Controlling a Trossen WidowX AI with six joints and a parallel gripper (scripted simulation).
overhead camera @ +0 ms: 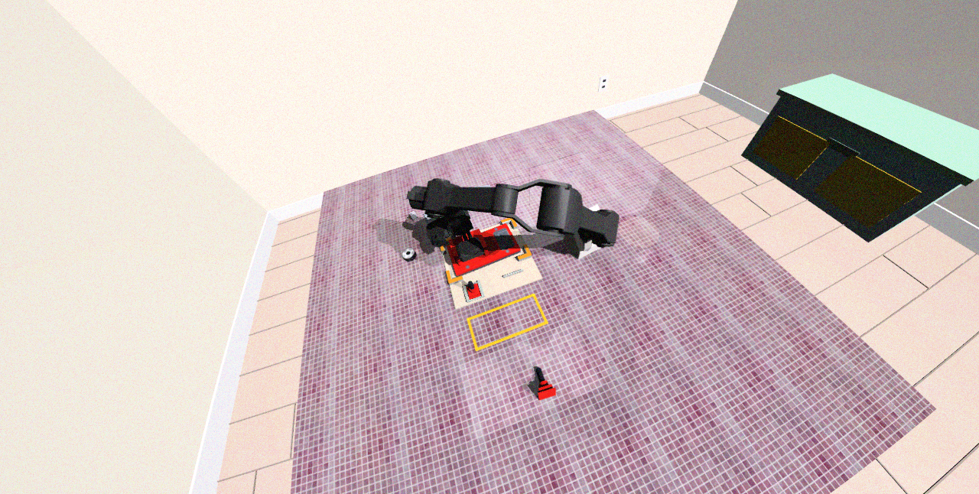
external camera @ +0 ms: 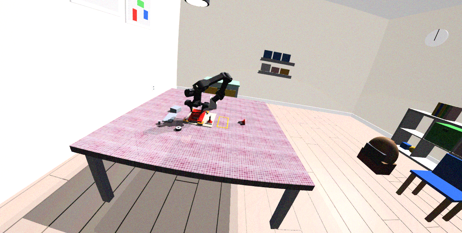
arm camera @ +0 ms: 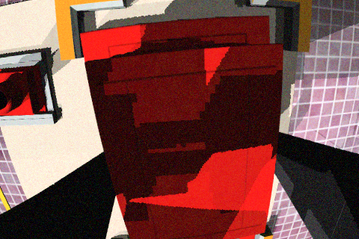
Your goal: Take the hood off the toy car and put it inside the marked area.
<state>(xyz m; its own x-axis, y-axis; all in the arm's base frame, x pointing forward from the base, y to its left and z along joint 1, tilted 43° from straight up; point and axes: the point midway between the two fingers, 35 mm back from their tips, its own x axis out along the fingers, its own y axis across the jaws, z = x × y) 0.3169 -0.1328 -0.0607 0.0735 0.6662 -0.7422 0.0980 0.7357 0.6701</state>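
Fingers pinch the hood (arm camera: 191,119) from both sides; my two black fingers show at the lower corners of the wrist view, w/ the red panel between them. Hood is a flat red plate, wider at the far end, narrower toward me, mostly in shadow w/ a couple of bright red patches. It sits right over the toy car (overhead camera: 479,248), which rests on a cream base board (overhead camera: 509,278) w/ orange corner brackets (arm camera: 82,0). Can't tell from any view whether the hood is lifted clear of the car or touching it.

Marked area (overhead camera: 507,321) is a yellow rectangle outline on the counter (overhead camera: 671,354), just beside the board's near edge, on pink tile. A small red-and-black part (overhead camera: 542,385) stands beyond it, apart from the outline. Another red part (overhead camera: 472,290) sits on the board between car and outline. Small grey ring (overhead camera: 408,255) lies off to the side of my arm, near the car.
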